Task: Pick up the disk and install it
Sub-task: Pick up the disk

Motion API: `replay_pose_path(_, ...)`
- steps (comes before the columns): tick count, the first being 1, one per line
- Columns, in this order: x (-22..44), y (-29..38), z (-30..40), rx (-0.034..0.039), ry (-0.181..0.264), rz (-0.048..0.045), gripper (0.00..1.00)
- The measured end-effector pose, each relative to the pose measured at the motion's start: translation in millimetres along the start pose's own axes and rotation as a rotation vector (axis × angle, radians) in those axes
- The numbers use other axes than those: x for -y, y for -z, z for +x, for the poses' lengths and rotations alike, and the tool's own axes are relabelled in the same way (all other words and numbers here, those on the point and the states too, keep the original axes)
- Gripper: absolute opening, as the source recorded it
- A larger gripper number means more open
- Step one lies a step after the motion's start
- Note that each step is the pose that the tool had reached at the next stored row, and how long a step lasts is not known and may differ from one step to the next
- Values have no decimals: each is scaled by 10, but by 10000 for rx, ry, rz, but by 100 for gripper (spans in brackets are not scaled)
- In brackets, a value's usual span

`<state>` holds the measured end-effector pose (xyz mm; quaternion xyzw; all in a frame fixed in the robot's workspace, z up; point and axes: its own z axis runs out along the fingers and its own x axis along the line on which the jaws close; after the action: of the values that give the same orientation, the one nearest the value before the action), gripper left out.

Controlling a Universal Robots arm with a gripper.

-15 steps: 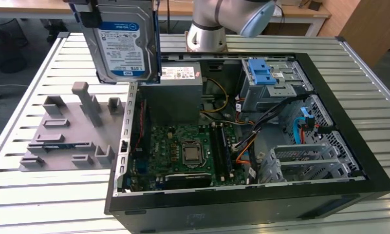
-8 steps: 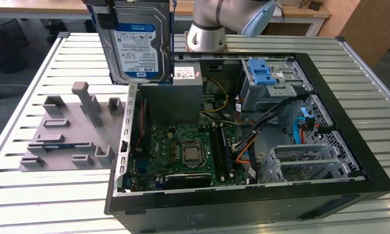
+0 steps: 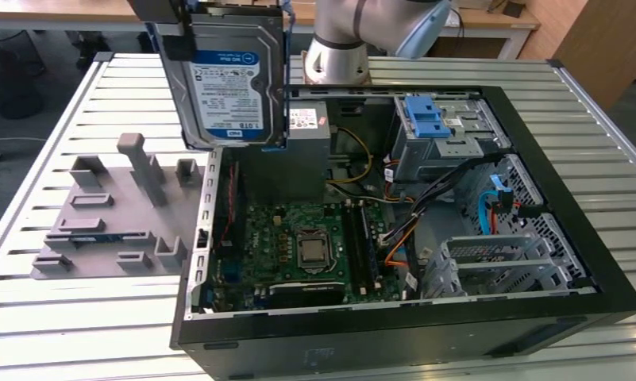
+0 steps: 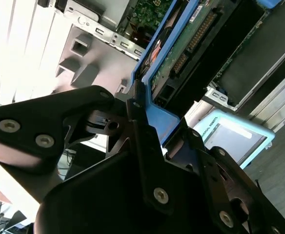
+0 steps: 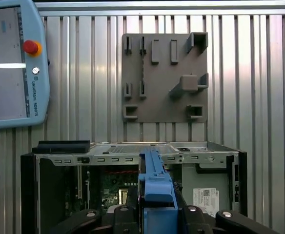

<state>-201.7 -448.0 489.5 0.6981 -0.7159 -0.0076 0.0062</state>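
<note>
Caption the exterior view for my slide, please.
Gripper holds the disk upright, aloft near the open computer case; grey fixture plate alongside.

Arm: glossy silver-grey cylindrical metal robot arm (image 3: 337, 49), rounded at the joint.
Joint cap: pale blue-grey rounded plastic cap (image 3: 422, 24), at 2 o'clock from the silver tube in the exterior view.
Gripper: matte black angular metal gripper (image 4: 132, 102), flat plate-like links.
Screws: small round silver screw heads (image 4: 161, 195) sunk in the black plates, in both wrist views.
</note>
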Motion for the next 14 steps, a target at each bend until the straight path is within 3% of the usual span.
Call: replay_pose_path(14, 482, -16, 23, 0, 0, 8, 36)
